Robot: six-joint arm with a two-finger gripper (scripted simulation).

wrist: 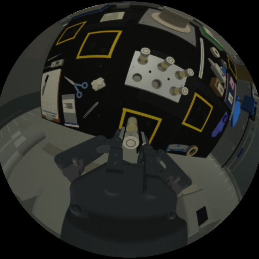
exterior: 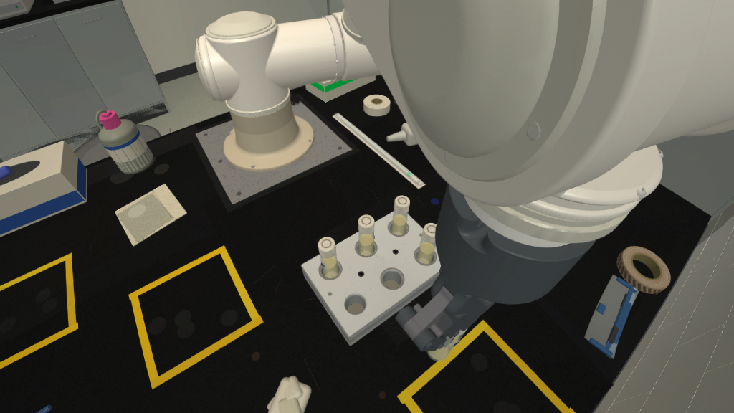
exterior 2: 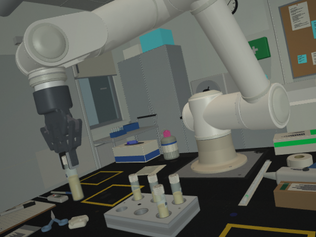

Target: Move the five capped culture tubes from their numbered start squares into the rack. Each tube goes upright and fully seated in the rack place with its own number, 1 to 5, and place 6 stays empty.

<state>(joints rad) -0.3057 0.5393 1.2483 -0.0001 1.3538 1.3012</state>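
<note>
A capped culture tube [exterior 2: 73, 181] with pale yellow liquid hangs upright in the air, my gripper's [exterior 2: 67, 160] fingers clamped on either side of its cap [wrist: 130, 142], above the corner of a yellow start square [wrist: 141, 125] in front of the rack. The grey rack [exterior: 370, 272] holds several capped tubes upright: three along its far row [exterior: 366, 235] and one at the right end of the near row [exterior: 426, 244]. Two near-row holes [exterior: 355, 304] [exterior: 392, 279] stand empty. In the side camera the arm hides most of the held tube.
The rack's near corner lies just beside the gripper. A crumpled wipe [exterior 2: 78, 221], scissors [exterior 2: 53, 223] and a clipboard [wrist: 50, 93] lie left of the rack; tape rolls [exterior: 643, 269], boxes and a long flat strip lie to its right. Other yellow squares [exterior: 191, 313] mark the black table.
</note>
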